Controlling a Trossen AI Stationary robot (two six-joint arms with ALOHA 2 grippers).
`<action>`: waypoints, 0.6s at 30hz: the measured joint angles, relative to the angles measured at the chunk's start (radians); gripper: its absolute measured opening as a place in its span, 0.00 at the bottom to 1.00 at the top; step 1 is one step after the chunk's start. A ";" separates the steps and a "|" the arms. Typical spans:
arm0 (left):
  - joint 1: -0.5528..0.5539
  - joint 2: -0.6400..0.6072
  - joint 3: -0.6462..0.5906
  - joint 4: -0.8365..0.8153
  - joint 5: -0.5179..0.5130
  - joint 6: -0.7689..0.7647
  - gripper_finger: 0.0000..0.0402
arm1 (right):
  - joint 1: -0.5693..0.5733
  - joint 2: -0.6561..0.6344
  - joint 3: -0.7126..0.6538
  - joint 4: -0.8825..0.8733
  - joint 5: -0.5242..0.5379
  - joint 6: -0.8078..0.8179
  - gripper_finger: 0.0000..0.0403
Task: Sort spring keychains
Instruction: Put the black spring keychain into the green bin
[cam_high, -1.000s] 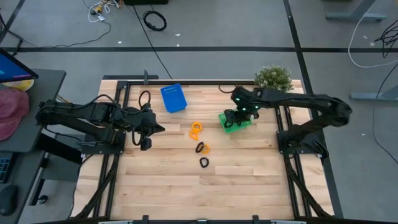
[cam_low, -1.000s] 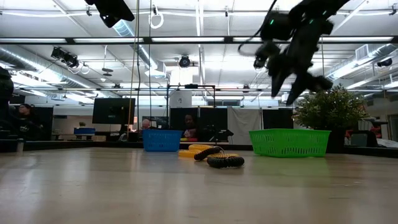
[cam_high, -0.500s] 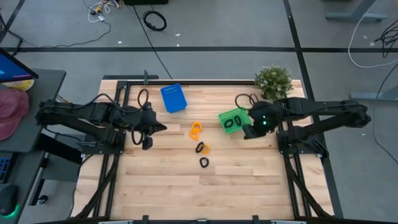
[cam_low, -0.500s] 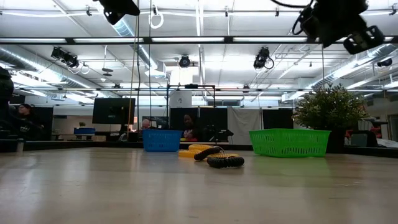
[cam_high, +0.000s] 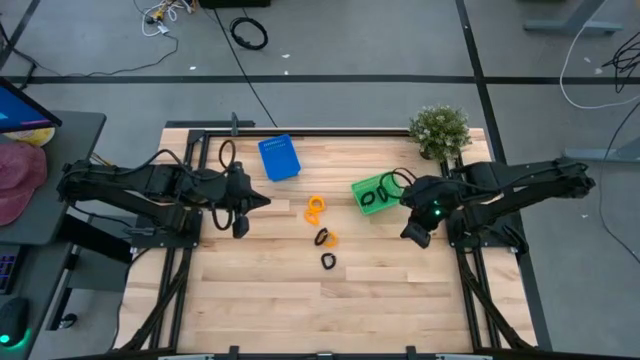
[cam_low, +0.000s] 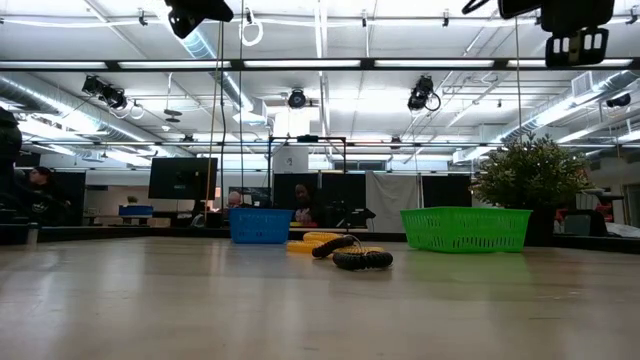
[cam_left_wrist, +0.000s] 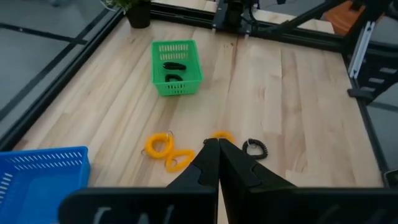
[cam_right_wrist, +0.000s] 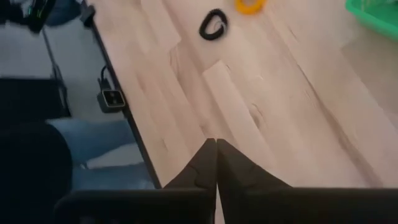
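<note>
1. The right hand (cam_high: 417, 233) hangs above the counter (cam_high: 260, 290) just beside the green bin (cam_high: 360, 192), fingers pressed together, holding nothing.
2. The left hand (cam_high: 240, 225) waits over the counter's left side, also pressed shut and empty.
3. Black keychains (cam_left_wrist: 173, 65) lie in the green bin; orange ones (cam_high: 315, 209) and two black ones (cam_high: 328, 261) remain mid-counter, between the hands.
4. The coils look light, springy and easily squashed; they would likely roll, so pinching across one side of the ring seems best.
</note>
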 joint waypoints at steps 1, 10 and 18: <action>0.000 0.000 0.000 0.000 0.000 -0.009 0.01 | 0.000 0.000 0.000 0.001 0.000 -0.013 0.03; 0.000 0.000 0.000 0.000 0.000 -0.029 0.01 | -0.001 0.000 0.000 0.001 0.003 -0.049 0.03; 0.000 0.000 0.000 -0.001 0.000 -0.027 0.01 | 0.012 0.047 0.030 0.029 0.009 -0.100 0.01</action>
